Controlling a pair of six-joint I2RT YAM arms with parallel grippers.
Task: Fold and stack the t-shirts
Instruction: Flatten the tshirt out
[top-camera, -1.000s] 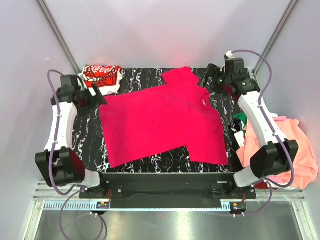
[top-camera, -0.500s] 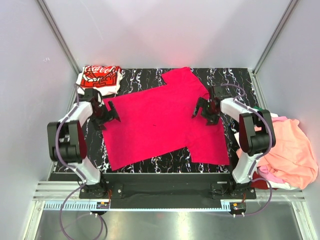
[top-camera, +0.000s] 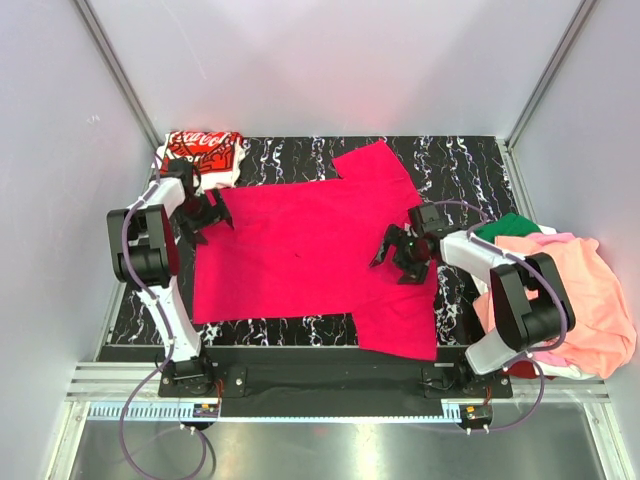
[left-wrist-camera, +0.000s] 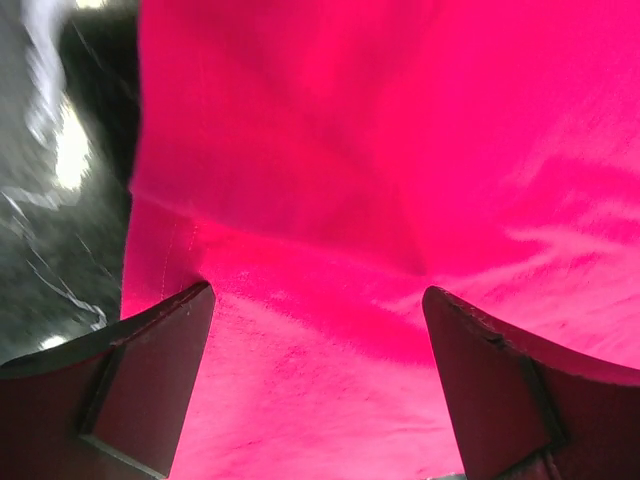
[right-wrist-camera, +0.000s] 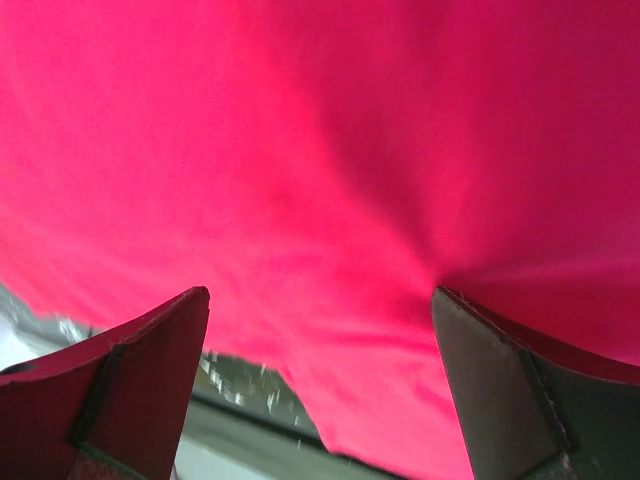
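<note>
Lying flat across the tabletop (top-camera: 280, 160), the crimson t-shirt (top-camera: 300, 250) awaits folding; the left tool (top-camera: 208, 222) and right tool (top-camera: 392, 262), both spread wide, sit low over opposite sides, probably positioned to pinch the cloth.

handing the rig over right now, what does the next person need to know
Left gripper: open, fingers spread over the left edge of the crimson t-shirt, nothing pinched.
Right gripper: open, low over the same shirt's right side.
The crimson t-shirt lies spread out, unfolded, on the table. The white logo t-shirt sits folded at the far left corner. The pile of salmon-orange, pink and green tees is at the right edge.
Done: apparently one folded. Left: fold the crimson one, stack it, then the pile.
</note>
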